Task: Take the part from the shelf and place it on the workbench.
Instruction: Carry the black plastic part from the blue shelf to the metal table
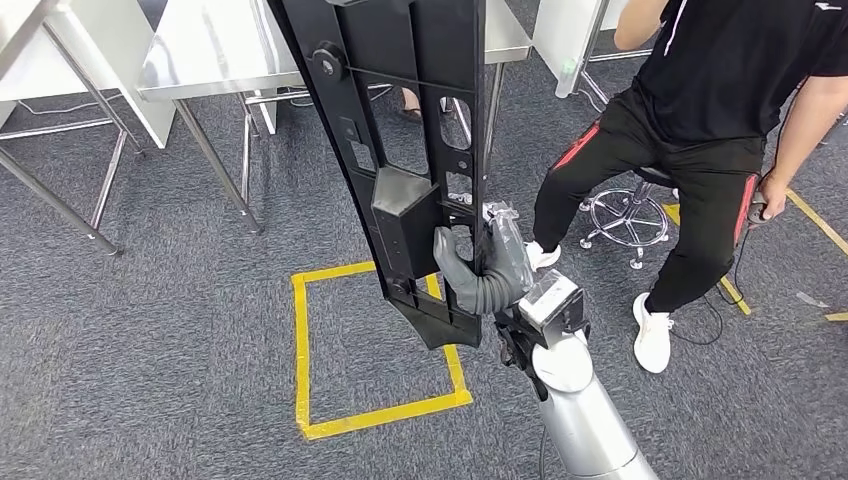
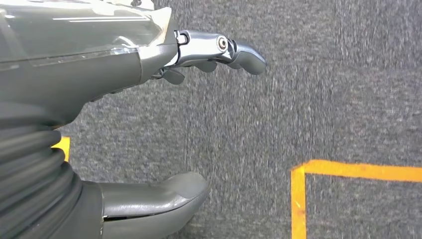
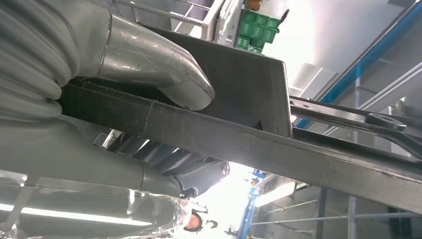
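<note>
Over at about nine to eleven o'clock in the head view, steel-legged tables (image 1: 200, 60) are being seen standing on the grey carpet (image 1: 150, 350), tops bare as far as can be told. Green bins are being picked out in the background of the right wrist view, but no writing that can be read.

Dead centre, a square of yellow tape (image 1: 302, 360) is being shown on the carpet, with the long black part (image 1: 400, 150) being held upright over it, reaching up toward twelve o'clock and out of frame. It's a flat plastic frame with cut-outs, a round knob and a boxy block (image 1: 404, 222) partway down. The right hand (image 1: 487, 268) is being wrapped around the part's lower edge, thumb on one face and fingers on the other; in the right wrist view the thumb (image 3: 169, 74) is being pressed down on the frame's rim (image 3: 278, 149), so the part is clearly being gripped, well off any workbench.

The left hand (image 2: 124, 99) is being pointed down at the carpet, fingers (image 2: 234, 50) and thumb (image 2: 159, 199) being held apart with nothing between them. An orange-yellow tape corner (image 2: 298, 172) is lying on the floor beyond it.

At about two o'clock, a person in black (image 1: 720, 110) is being seated on a wheeled stool (image 1: 625, 215), white shoes (image 1: 652, 335) on the carpet, more yellow tape (image 1: 815, 220) running past.
</note>
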`<state>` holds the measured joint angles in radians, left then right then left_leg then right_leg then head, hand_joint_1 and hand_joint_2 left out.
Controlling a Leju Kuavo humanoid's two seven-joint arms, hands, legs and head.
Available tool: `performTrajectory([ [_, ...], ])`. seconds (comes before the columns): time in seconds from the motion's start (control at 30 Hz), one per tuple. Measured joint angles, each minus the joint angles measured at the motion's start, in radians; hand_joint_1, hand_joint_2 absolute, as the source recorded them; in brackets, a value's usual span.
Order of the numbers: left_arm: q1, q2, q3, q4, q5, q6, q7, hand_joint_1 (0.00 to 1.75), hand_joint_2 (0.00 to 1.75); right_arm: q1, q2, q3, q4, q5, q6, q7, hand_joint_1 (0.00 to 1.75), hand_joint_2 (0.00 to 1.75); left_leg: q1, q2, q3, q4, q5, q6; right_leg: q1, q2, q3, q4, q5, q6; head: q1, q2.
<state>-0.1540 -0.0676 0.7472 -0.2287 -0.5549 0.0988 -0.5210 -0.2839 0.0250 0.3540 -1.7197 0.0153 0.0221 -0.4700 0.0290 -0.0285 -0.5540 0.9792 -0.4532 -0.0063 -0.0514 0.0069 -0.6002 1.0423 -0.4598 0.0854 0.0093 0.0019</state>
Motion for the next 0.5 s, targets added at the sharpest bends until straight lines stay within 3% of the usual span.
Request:
performTrajectory([
  [0.03, -0.001, 0.002, 0.0, -0.001, 0.0, 0.001, 0.001, 0.0, 1.75, 0.001, 0.001, 0.0, 0.001, 0.0, 0.0, 0.0, 1.75, 1.75, -0.001, -0.001, -0.006, 0.014, -0.009, -0.008, -0.001, 0.003, 0.007, -0.013, 0.0, -0.007, -0.001, 0.0],
  [0.1, -0.001, 0.003, 0.0, -0.001, 0.0, 0.005, 0.002, 0.0, 1.75, 0.003, 0.003, -0.001, 0.002, 0.0, 0.0, 0.001, 1.75, 1.75, 0.001, -0.004, -0.014, 0.025, -0.016, -0.013, 0.002, 0.006, 0.001, -0.001, -0.008, -0.031, -0.005, 0.0],
  [0.2, -0.002, 0.003, 0.0, -0.001, 0.0, 0.007, 0.003, 0.0, 1.75, 0.002, 0.005, -0.001, 0.003, 0.001, 0.0, 0.0, 1.75, 1.75, 0.007, 0.01, -0.035, 0.072, -0.041, -0.019, 0.005, 0.005, 0.005, 0.001, -0.014, -0.049, -0.006, 0.0],
  [0.3, -0.002, 0.001, -0.001, -0.001, 0.0, 0.006, 0.003, 0.0, 1.75, 0.001, 0.006, -0.001, 0.003, 0.001, 0.0, 0.0, 1.75, 1.75, 0.007, 0.025, -0.142, 0.263, -0.116, -0.018, 0.014, 0.001, 0.011, 0.001, -0.021, -0.063, -0.006, 0.0],
  [0.33, -0.001, 0.001, -0.001, -0.001, 0.0, 0.007, 0.003, 0.0, 1.75, 0.001, 0.006, -0.001, 0.003, 0.001, 0.0, 0.0, 1.75, 1.75, 0.006, 0.026, -0.176, 0.312, -0.124, -0.014, 0.019, 0.001, 0.013, 0.001, -0.023, -0.066, -0.006, 0.0],
  [0.37, 0.0, 0.001, -0.001, -0.001, 0.0, 0.007, 0.003, 0.0, 1.75, 0.001, 0.006, -0.001, 0.004, 0.001, 0.0, 0.0, 1.75, 1.75, 0.004, 0.026, -0.194, 0.326, -0.113, -0.008, 0.023, 0.0, 0.016, 0.001, -0.026, -0.07, -0.006, 0.0],
  [0.4, 0.0, 0.001, -0.001, -0.001, 0.0, 0.007, 0.003, 0.0, 1.75, 0.001, 0.006, -0.001, 0.004, 0.001, 0.0, 0.0, 1.75, 1.75, 0.0, 0.026, -0.191, 0.301, -0.083, 0.001, 0.028, 0.0, 0.021, 0.001, -0.029, -0.074, -0.006, 0.0],
  [0.47, -0.001, 0.002, -0.001, -0.001, 0.0, 0.007, 0.003, 0.0, 1.75, 0.0, 0.007, -0.001, 0.004, 0.001, 0.0, 0.0, 1.75, 1.75, -0.013, 0.026, -0.142, 0.176, -0.004, 0.029, 0.034, 0.001, 0.032, 0.0, -0.036, -0.079, -0.006, 0.0],
  [0.5, -0.001, 0.002, -0.001, -0.001, 0.0, 0.007, 0.003, 0.0, 1.75, 0.0, 0.007, -0.001, 0.004, 0.001, 0.0, 0.0, 1.75, 1.75, -0.021, 0.028, -0.116, 0.118, 0.02, 0.042, 0.037, 0.001, 0.035, -0.001, -0.039, -0.079, -0.005, 0.0],
])
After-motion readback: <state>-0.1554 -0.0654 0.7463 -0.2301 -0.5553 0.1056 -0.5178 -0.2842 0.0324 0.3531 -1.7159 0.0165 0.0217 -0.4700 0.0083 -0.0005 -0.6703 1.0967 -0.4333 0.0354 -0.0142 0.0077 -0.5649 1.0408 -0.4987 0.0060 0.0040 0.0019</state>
